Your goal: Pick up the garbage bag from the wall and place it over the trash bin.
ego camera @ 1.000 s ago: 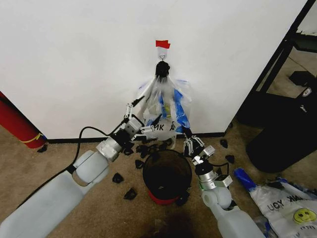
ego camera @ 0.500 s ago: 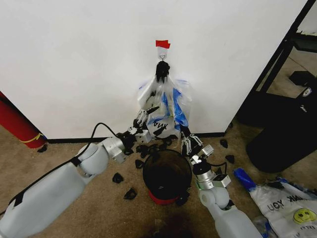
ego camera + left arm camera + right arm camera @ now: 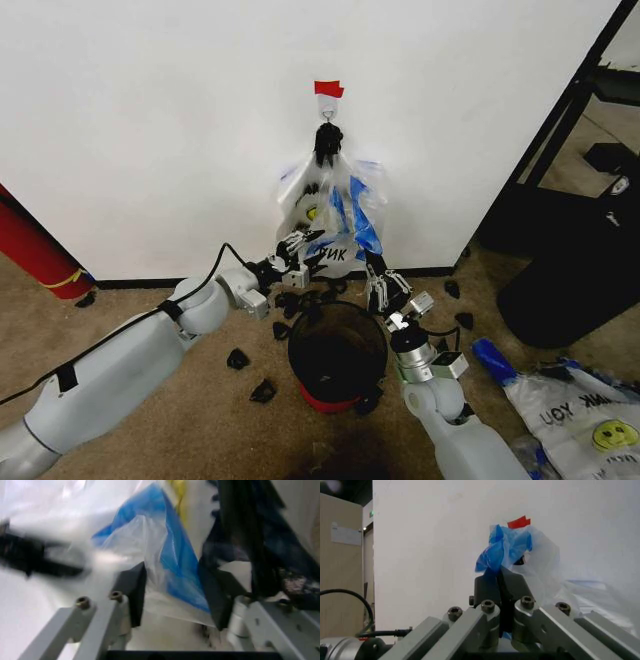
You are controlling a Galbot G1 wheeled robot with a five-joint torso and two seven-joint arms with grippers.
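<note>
The left gripper [image 3: 172, 592] is spread around a blue-and-clear fold of the thin translucent garbage bag [image 3: 330, 215], hung on the white wall [image 3: 150, 120]. The right gripper [image 3: 501, 588], at 1 o'clock from the small round black trash bin [image 3: 337, 350], is clamped on a blue strip, presumably to anchor it.

The left claw [image 3: 306, 243] has swung inward along the wall to straddle the garbage bag's [image 3: 335, 215] lower edge.

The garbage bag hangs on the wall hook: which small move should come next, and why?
Probably shut the left claw. Its jaws stand open around a blue fold of the garbage bag, while the right claw is already shut on another blue strip; the bag hangs from the hook above the trash bin.
</note>
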